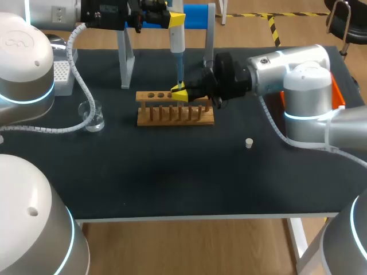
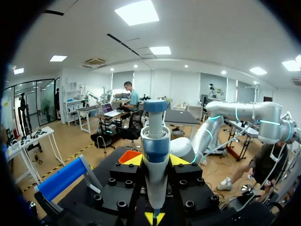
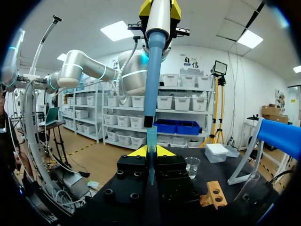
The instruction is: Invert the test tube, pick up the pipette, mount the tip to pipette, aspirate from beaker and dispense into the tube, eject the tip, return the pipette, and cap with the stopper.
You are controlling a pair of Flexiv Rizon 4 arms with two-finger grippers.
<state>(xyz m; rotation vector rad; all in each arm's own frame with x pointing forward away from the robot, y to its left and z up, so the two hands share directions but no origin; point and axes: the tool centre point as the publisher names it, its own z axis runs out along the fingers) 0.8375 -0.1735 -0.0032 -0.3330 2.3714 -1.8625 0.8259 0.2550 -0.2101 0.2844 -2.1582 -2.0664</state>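
pipette [image 1: 176, 43] poised at the tube [image 3: 151, 137], both pincers gripping
the left pincer [image 1: 175, 19] is clamped on the pipette, which hangs nose-down; the right pincer [image 1: 179, 93] is closed on the slim tube, upright just above the rack [image 1: 172, 116], with the pipette's end at its mouth (whether it is inside i cannot tell). a slight misalignment could knock the rim, tilting the tube in the grip or sending liquid onto the rack. the stopper [image 1: 249, 143] lies well apart on the table [image 1: 172, 183].
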